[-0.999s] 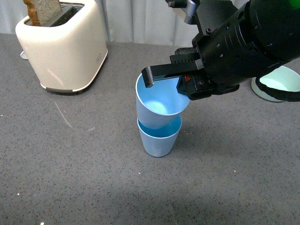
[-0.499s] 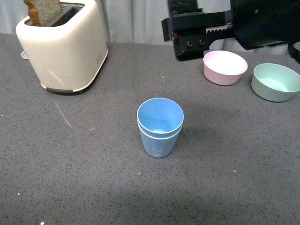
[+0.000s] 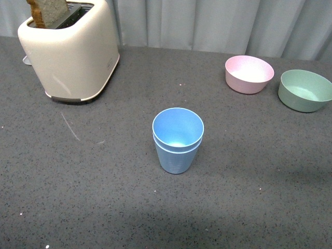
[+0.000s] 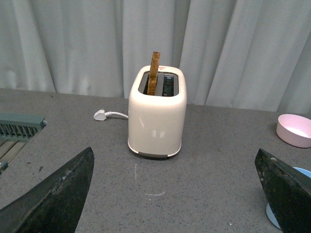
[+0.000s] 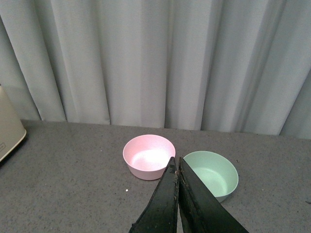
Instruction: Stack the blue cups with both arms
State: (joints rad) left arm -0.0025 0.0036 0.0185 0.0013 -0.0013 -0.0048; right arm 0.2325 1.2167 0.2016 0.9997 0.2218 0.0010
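The two blue cups (image 3: 177, 140) stand upright in the middle of the grey table, one nested inside the other with both rims showing. Neither arm appears in the front view. In the left wrist view my left gripper (image 4: 174, 151) is open, its black fingers (image 4: 53, 199) wide apart over bare table, and a sliver of the blue cups (image 4: 270, 217) shows beside the far finger. My right gripper (image 5: 175, 159) is shut with nothing between its fingers, and it points between two bowls.
A cream toaster (image 3: 70, 49) with a bread slice (image 3: 49, 11) stands back left, its plug (image 4: 100, 115) lying beside it. A pink bowl (image 3: 249, 73) and a green bowl (image 3: 305, 91) sit back right. Grey curtains close off the back.
The right gripper let go of the upper cup, which dropped fully into the lower one. The arm then rose and left the front view.
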